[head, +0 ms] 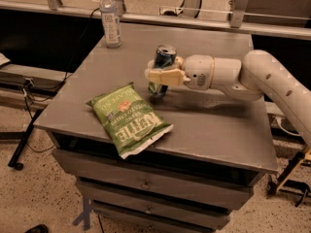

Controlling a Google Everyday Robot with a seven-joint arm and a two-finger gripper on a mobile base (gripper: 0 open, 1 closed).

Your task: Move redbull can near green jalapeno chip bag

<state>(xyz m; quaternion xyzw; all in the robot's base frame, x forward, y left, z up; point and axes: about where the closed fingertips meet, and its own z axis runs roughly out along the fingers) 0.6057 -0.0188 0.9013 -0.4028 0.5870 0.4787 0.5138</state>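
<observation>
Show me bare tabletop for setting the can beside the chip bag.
Bare table lies right of the green jalapeno chip bag, in front of the arm, and between bag and bottle. Crowded at the bag's far corner, where the gripper is releasing the redbull can.

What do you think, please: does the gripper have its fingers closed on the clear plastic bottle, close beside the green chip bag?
Not quite: the camera view shows the gripper releasing the redbull can, close beside the green jalapeno chip bag. The clear plastic bottle stands apart at the far corner of the table.
</observation>
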